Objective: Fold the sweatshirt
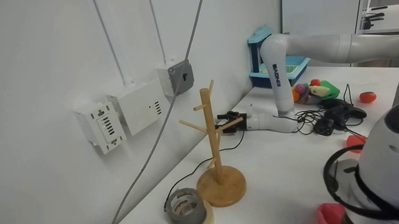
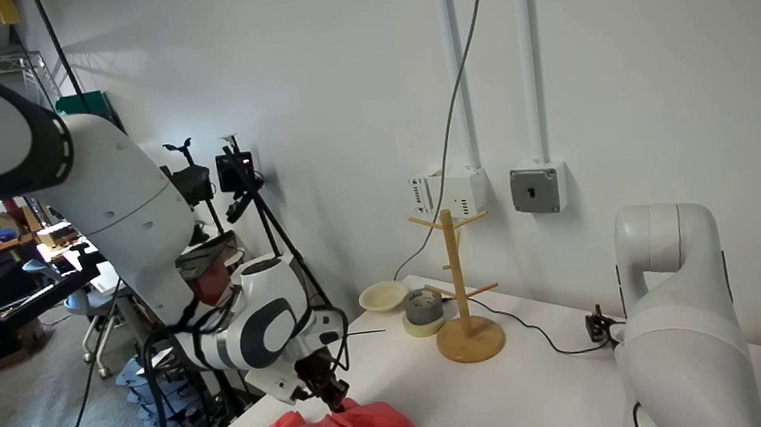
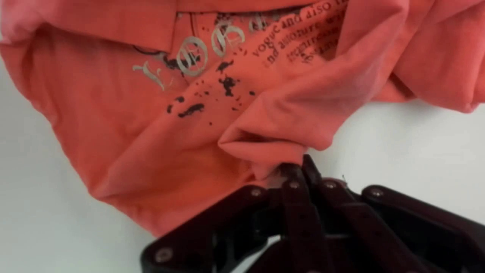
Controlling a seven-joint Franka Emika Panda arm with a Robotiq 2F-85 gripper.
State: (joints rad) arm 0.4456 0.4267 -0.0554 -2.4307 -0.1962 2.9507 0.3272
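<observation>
Robotiq gripper (image 3: 304, 167) is pinching a gathered fold of the coral-red sweatshirt (image 3: 212, 125), with both fingers clenched together on the cloth. In an exterior view, the gripper is slanting downward and the fabric is forming a low peak at the fingertips (image 2: 335, 398). The sweatshirt is lying in a crumpled heap on the white table (image 2: 534, 395), near one end. In the wrist view, a printed area with pale letters, black specks and lines of dark text is facing up.

Above the garment, the white Franka Panda arm (image 2: 141, 224) is supporting the gripper, its lower links angled toward the tabletop.

Next outward, a grey duct tape roll (image 2: 425, 311) is sitting on top of a cream tape roll (image 2: 423, 328). Just beside the rolls, a wooden mug tree (image 2: 457, 272) is standing upright on its round base. A shallow cream bowl (image 2: 384, 298) is resting on the opposite side of the rolls, near the table corner. Behind this group, white wall boxes (image 2: 465, 194) and a grey switch box (image 2: 535, 190) are projecting from the wall (image 2: 309, 72).

Farther along the table, a Kinova arm (image 1: 332, 48) is standing bent, its forward end near the tabletop. Beside it, in an exterior view, black cabled devices (image 1: 336, 115) are lying in a tangle near a round red object (image 1: 368, 97), and coloured toy pieces (image 1: 319, 91) are forming a pile. At the far end, a two-tone blue plastic basin (image 1: 301, 70) is standing near the wall.
</observation>
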